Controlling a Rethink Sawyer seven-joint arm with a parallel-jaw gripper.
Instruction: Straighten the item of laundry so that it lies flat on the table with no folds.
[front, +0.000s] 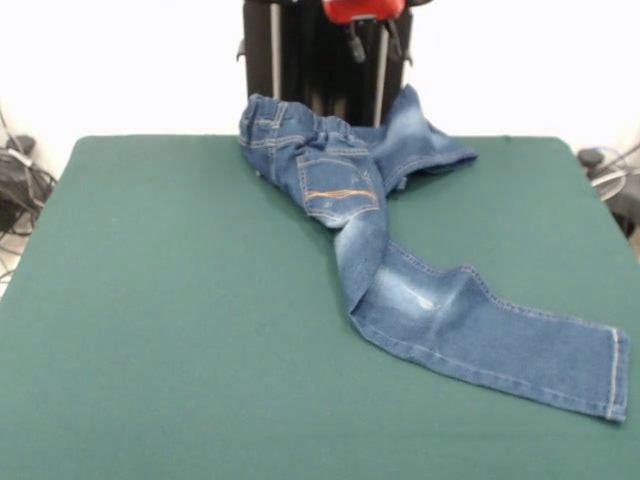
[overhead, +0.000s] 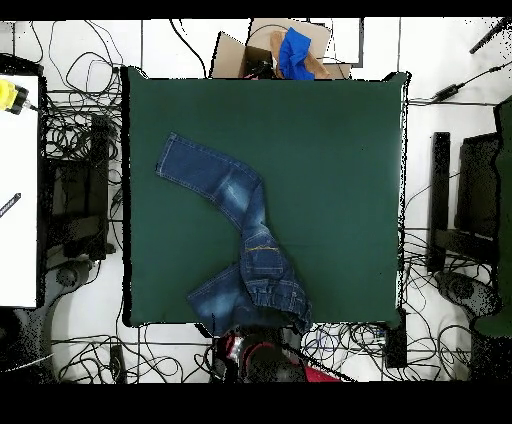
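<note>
Jeans (front: 375, 235) sprawl twisted on the desk (front: 150, 330), waist bunched at twelve o'clock, unflattened; jaws' state I cannot tell.

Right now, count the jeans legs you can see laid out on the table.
2. One leg stretches out long across the table, bent partway along. The other leg is bunched at the table's edge beside the waistband; part of it may be hidden underneath.
</note>
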